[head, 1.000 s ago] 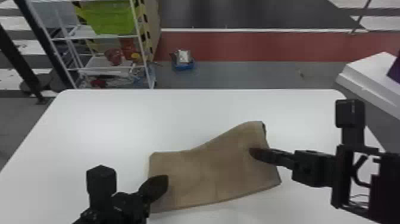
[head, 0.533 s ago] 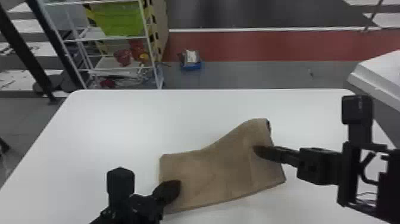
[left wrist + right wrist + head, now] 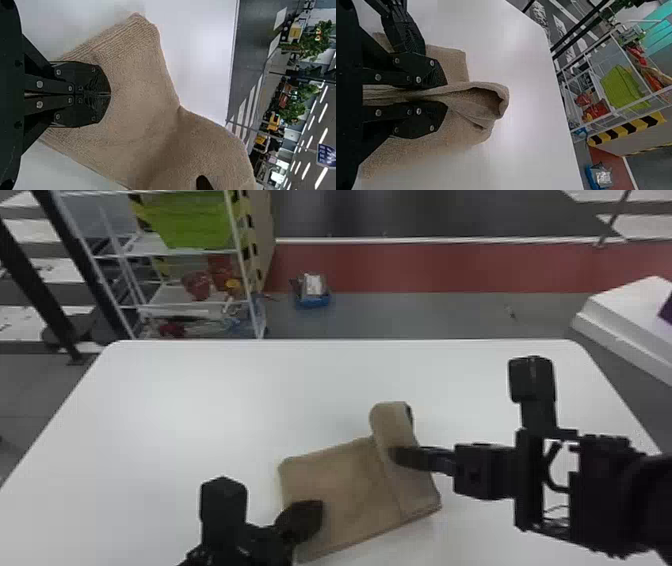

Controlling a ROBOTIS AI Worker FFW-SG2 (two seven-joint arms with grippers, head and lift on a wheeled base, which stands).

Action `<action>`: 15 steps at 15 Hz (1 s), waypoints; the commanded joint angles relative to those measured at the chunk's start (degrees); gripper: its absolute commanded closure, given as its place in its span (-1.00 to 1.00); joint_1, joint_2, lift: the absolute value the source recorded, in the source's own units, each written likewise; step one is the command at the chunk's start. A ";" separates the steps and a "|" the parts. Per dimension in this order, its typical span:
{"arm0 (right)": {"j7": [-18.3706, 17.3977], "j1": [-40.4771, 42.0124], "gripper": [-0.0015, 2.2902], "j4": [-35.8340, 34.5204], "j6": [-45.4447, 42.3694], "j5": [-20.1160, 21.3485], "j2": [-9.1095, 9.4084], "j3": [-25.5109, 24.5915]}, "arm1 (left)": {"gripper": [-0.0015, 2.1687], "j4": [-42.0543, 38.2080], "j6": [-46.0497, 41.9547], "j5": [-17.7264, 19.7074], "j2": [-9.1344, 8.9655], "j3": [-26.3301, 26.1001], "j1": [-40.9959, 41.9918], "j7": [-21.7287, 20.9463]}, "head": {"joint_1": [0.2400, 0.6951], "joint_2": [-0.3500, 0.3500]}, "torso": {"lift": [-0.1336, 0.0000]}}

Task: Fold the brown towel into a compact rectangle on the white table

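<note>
My left gripper (image 3: 304, 517) rests over the left end of the brown towel (image 3: 345, 490). In the left wrist view, the left gripper (image 3: 110, 94) is shut, its fingertips together above the towel (image 3: 138, 87) with no cloth between them. My right gripper (image 3: 400, 457) is at the towel's right part, where a raised strip of cloth folds over. The right wrist view has the right gripper (image 3: 446, 94) shut on a pinched ridge of the towel (image 3: 494, 89), which forms an open loop beyond the fingertips.
The white table (image 3: 210, 400) extends around the towel. Beyond its far edge stand a wire shelf (image 3: 190, 250) with a green bin and, on the floor, a small blue container (image 3: 312, 297). A white surface (image 3: 625, 320) is at the far right.
The towel's right part has bent into a raised fold at my right gripper, and its far corner has shifted inward. The view has shifted, while my left gripper stays on the towel's left end.
</note>
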 commanded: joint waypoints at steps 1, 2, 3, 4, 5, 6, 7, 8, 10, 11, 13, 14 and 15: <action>-0.60 -0.23 -0.13 0.47 0.47 -0.02 0.14 2.23 | 0.92 -0.02 0.00 -0.05 -0.03 -0.61 -0.06 0.14 | 1.00 0.11 | -0.85; -1.04 -0.32 -0.13 0.82 0.47 0.16 0.14 3.29 | 0.92 -0.02 0.00 -0.05 -0.03 -0.61 -0.06 0.05 | 1.00 0.12 | -0.85; -1.13 -0.58 -0.13 1.35 0.47 0.16 0.14 3.82 | 0.92 -0.02 0.00 -0.05 -0.11 -0.61 -0.06 0.05 | 1.00 0.13 | -0.85; -1.13 -0.76 -0.13 1.96 0.47 0.69 0.14 4.52 | 0.92 -0.02 0.00 -0.05 -0.11 -0.78 -0.06 0.05 | 1.00 0.15 | -0.85; -1.13 -0.85 -0.13 2.75 0.47 1.30 0.14 5.22 | 0.92 -0.02 0.00 -0.05 -0.03 -1.14 -0.06 0.14 | 1.00 0.18 | -0.85; -1.22 -1.38 -0.13 3.98 0.47 1.39 0.14 6.10 | 0.92 -0.02 0.00 -0.05 -0.03 -1.40 -0.06 0.14 | 1.00 0.19 | -0.85; -1.57 -1.73 -0.13 4.86 0.47 1.48 0.14 6.89 | 0.92 -0.02 0.00 -0.05 -0.03 -1.49 -0.06 0.14 | 1.00 0.19 | -0.85; -1.83 -1.81 -0.13 5.57 0.47 1.48 0.14 7.68 | 0.92 -0.02 0.00 0.04 -0.11 -1.49 -0.06 0.14 | 1.00 0.20 | -0.85; -1.92 -2.08 -0.13 5.92 0.47 1.48 0.14 8.03 | 0.92 -1.69 -0.18 0.30 0.06 -1.22 0.73 -0.13 | 1.00 0.23 | -0.85; -1.92 -2.08 -0.13 5.83 0.47 1.74 0.14 7.86 | 0.92 -3.53 -0.18 0.74 0.06 -0.35 1.69 -0.39 | 1.00 0.24 | -0.85; -1.92 -2.08 -0.13 5.57 0.47 1.83 0.14 7.15 | 0.92 -5.82 -0.18 1.88 0.06 2.29 2.57 -1.36 | 1.00 0.26 | -0.85; -1.83 -1.99 -0.13 5.39 0.47 1.83 0.14 6.72 | 0.92 -5.90 0.00 2.50 0.06 3.52 2.66 -1.88 | 1.00 0.27 | -0.85; -1.83 -1.99 -0.13 5.30 0.47 1.57 0.14 6.19 | 0.92 -5.55 0.00 2.76 0.06 3.96 2.66 -1.97 | 1.00 0.29 | -0.85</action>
